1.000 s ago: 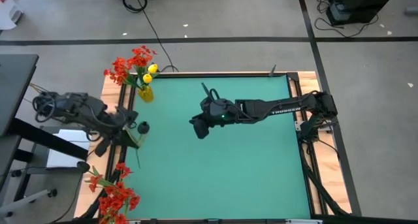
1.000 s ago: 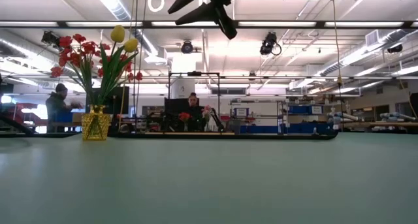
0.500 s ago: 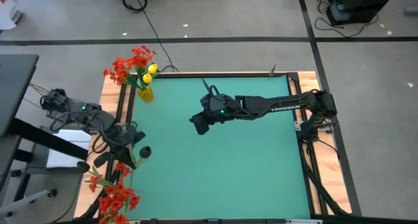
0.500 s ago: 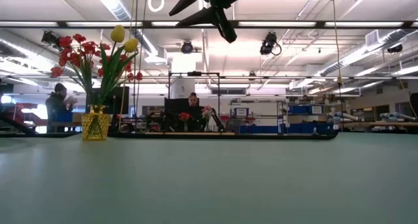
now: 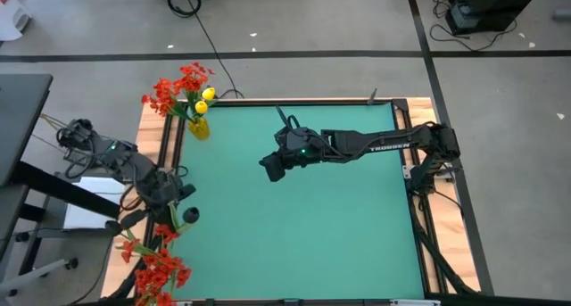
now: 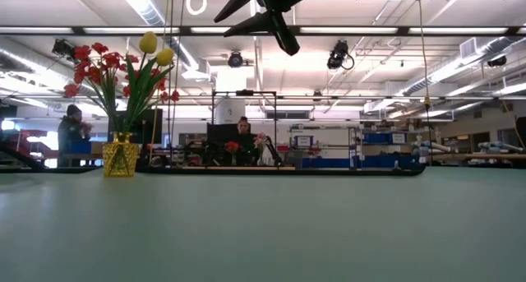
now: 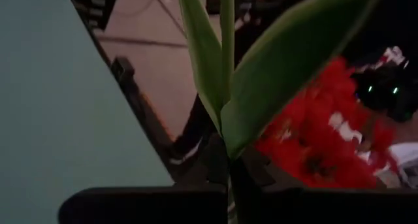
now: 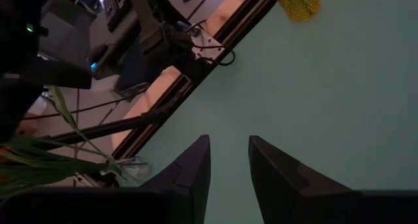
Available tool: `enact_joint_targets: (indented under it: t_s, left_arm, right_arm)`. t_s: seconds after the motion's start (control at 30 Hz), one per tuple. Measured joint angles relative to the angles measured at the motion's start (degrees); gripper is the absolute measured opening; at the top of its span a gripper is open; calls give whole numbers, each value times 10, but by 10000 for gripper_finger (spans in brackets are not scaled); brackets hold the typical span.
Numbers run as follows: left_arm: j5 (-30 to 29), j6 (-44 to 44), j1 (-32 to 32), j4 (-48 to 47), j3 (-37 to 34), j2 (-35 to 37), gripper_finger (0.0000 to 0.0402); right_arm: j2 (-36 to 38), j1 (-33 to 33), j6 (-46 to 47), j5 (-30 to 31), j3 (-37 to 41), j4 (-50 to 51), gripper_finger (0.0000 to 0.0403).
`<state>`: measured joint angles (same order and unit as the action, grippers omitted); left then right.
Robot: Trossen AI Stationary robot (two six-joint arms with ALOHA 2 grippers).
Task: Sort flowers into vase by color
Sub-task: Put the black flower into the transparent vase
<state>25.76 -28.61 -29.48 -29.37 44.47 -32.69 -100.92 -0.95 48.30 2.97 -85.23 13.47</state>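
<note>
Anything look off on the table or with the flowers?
Mostly fine. The vase stands upright at the mat's far left corner, holding red and yellow flowers together, which looks odd for a color sort. The remaining red flowers stand in a clear vase at the mat's near left corner.

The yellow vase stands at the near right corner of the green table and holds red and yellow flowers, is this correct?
Not quite. The yellow vase stands at the far left corner of the green table, not the near right one; the high view shows this. It does hold red flowers and yellow flowers, as the low view also confirms.
</note>
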Motion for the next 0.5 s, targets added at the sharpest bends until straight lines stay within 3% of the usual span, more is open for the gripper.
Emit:
enact_joint_targets:
  t_s: [0.5]
  left_arm:
    - [-2, 22, -4, -8, 0, -12, 3]
  right_arm:
    - [0, 0, 13, 4, 0, 0, 113]
